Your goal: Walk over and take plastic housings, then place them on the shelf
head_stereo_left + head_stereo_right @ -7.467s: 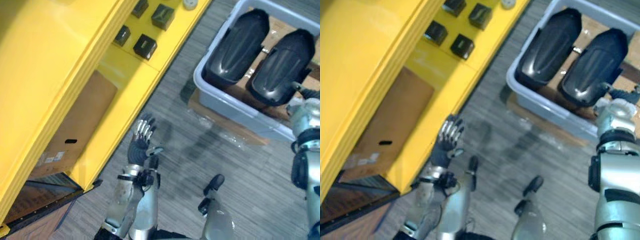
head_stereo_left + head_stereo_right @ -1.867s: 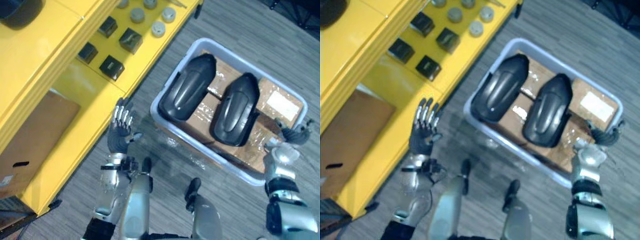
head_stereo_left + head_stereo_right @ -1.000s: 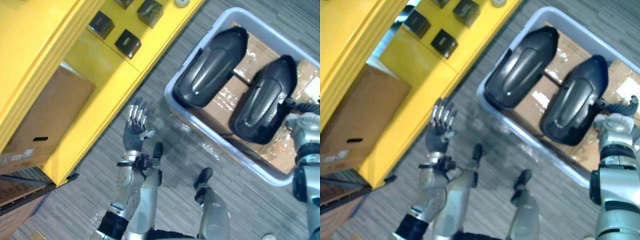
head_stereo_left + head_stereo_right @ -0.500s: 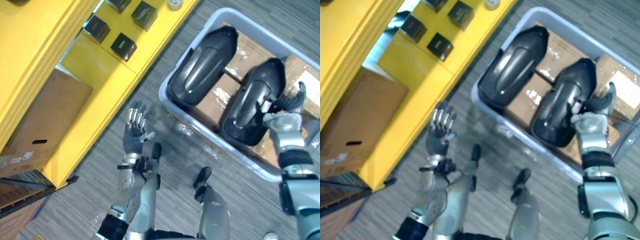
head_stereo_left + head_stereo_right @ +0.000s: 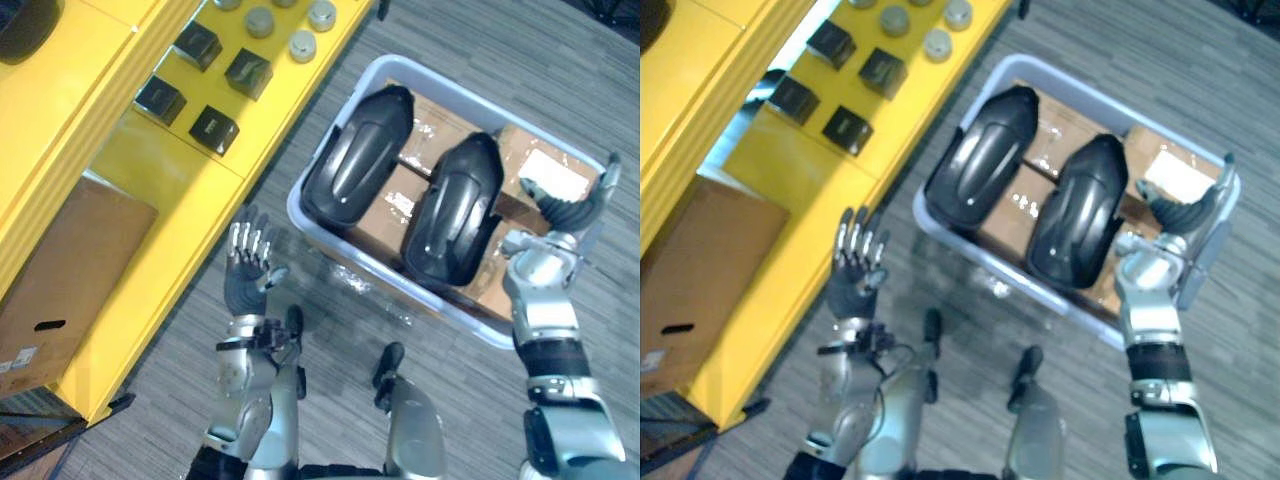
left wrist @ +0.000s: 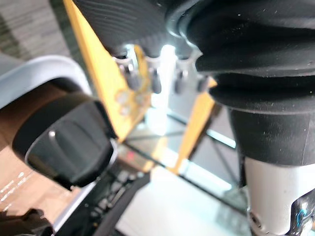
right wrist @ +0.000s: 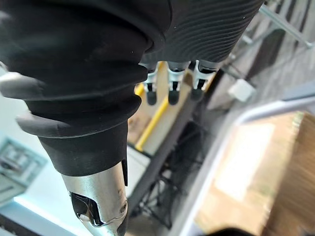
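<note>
Step in hand: the reach for pickup. The near plastic housing (image 5: 455, 210) lies in the grey bin (image 5: 345, 262) just beside the right robot hand (image 5: 562, 207), the second housing (image 5: 355, 160) beyond it. The hand hovers there, fingers straight and wide, holding nothing. The left robot hand (image 5: 245, 280), also wide and empty, is raised between the bin and the yellow shelf (image 5: 180, 180); the next move likely calls for the right hand alone to grasp the near housing.

The silver-grey left arm holds its dark-covered left hand (image 5: 243, 287) upright, its silver dark-tipped fingers (image 5: 246, 240) straight and slightly fanned with the thumb just below them, while the right hand (image 5: 558, 208) stretches forward, fingers straight and relaxed.
</note>
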